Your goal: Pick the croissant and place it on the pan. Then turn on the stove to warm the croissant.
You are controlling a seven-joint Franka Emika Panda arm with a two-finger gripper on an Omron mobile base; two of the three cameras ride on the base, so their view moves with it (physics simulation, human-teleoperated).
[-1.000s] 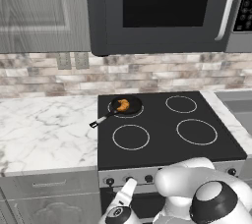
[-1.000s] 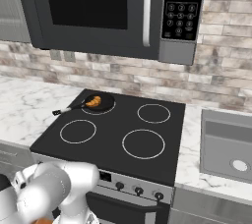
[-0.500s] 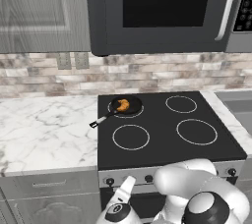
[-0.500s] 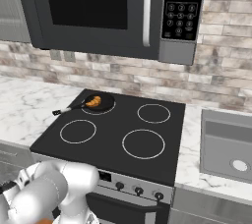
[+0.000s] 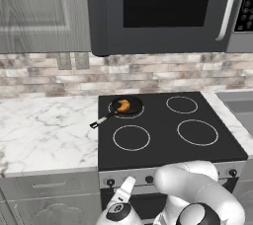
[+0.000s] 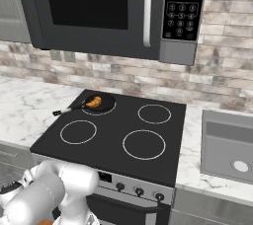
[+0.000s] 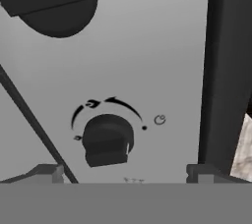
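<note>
The croissant lies inside the black pan on the back-left burner of the stove. The pan's handle points toward the front left. My gripper is low in front of the stove's silver front panel, near its left end. In the hand view my gripper is open, with a dark knob close ahead between the spread fingertips. It does not touch the knob. A second knob shows at the upper left of that view.
A dark microwave hangs over the cooktop. A marble counter runs to the left, with grey drawers below it. A sink sits to the right. More knobs line the panel.
The arm has sunk lower and the hand has crept closer to the front panel. Croissant and pan have not moved.
</note>
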